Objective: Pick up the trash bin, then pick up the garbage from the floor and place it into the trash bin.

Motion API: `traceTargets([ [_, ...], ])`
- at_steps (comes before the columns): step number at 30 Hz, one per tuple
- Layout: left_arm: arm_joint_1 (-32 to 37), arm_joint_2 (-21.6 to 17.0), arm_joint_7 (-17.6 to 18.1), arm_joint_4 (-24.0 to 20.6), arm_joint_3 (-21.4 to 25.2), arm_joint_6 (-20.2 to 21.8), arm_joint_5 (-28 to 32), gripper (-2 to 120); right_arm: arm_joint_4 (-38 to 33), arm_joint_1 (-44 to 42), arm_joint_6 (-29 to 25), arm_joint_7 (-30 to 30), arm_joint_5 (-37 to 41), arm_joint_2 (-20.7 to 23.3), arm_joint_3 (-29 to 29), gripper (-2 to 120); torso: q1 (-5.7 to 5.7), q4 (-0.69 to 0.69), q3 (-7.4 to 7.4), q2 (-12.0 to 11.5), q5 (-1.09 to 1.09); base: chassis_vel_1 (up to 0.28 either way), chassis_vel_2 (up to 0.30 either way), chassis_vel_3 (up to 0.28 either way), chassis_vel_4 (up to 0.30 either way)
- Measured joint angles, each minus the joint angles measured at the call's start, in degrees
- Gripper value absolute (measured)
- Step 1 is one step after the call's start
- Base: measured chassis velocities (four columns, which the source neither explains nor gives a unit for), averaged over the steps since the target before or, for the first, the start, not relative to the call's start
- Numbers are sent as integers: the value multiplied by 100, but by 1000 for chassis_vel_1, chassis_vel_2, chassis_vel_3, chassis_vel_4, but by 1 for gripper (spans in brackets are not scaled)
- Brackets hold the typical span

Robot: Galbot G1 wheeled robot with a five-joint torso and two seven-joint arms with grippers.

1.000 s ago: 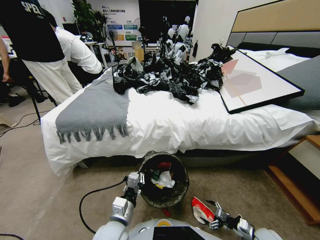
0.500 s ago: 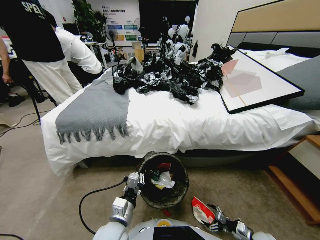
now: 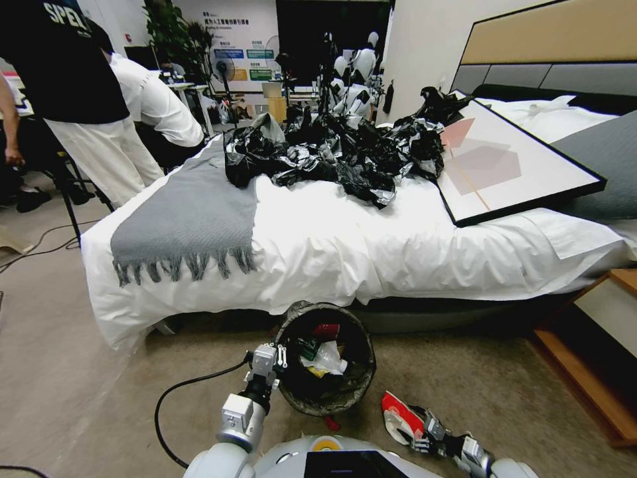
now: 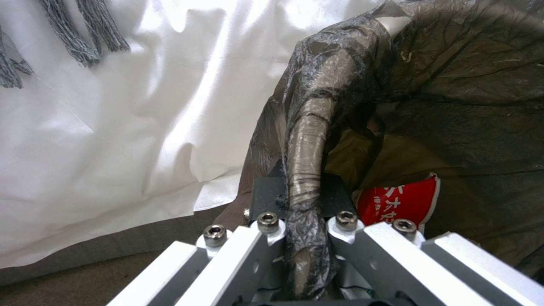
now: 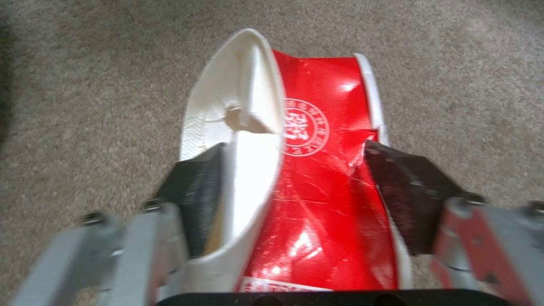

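1. Head view: a bed (image 3: 371, 252) with a white sheet is seen across the middle, with a grey throw (image 3: 189, 222), a heap of black bags (image 3: 332, 156) and a framed picture (image 3: 507, 159) lying on it.
2. On the carpet (image 3: 497, 385) just before the bed, the bin (image 3: 325, 358) is held tilted, its mouth turned up toward the camera; a bottle (image 3: 325, 358) and a red wrapper (image 3: 326, 330) lie inside.
3. The left gripper (image 3: 280, 358) is clamped on the bin's near-left rim; in the left wrist view its fingers (image 4: 266, 199) are pressed onto the bag-covered rim (image 4: 309, 140).
4. The right gripper (image 3: 418, 435) is low on the carpet, right of the bin, closing around a flattened red-and-white cup (image 3: 401, 418); in the right wrist view the fingers (image 5: 405, 187) are still partly open on both sides of the cup (image 5: 306, 170).
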State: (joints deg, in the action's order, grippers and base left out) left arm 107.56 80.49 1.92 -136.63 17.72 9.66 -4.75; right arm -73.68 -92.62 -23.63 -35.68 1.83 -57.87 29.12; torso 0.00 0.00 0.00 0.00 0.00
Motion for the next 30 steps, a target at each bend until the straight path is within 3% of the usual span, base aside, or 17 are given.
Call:
traceTargets([
  [8, -11, -2, 0, 2, -6, -1, 0, 1, 23, 15, -13, -9, 18, -4, 6, 22, 0, 0, 0, 0, 0, 0, 0, 0, 0],
  [10, -11, -2, 0, 2, -6, -1, 0, 1, 23, 15, -13, -10, 19, -4, 7, 22, 0, 0, 0, 0, 0, 0, 0, 0, 0],
  [12, -18, -4, 0, 14, -14, -3, -1, 1, 17, 14, -13, -10, 33, 2, 15, 8, 0, 0, 0, 0, 0, 0, 0, 0, 0],
  [15, -21, -4, 0, 21, -20, -3, -1, 1, 7, 14, -13, -12, 40, 12, 20, 0, 0, 0, -1, 0, 0, 0, 0, 0, 0],
  [30, -57, -18, -2, 41, -7, -3, 40, 1, -157, 111, -207, 141, 378, -86, 140, 0, 0, 0, -1, 0, 1, 0, 0, 0, 0],
])
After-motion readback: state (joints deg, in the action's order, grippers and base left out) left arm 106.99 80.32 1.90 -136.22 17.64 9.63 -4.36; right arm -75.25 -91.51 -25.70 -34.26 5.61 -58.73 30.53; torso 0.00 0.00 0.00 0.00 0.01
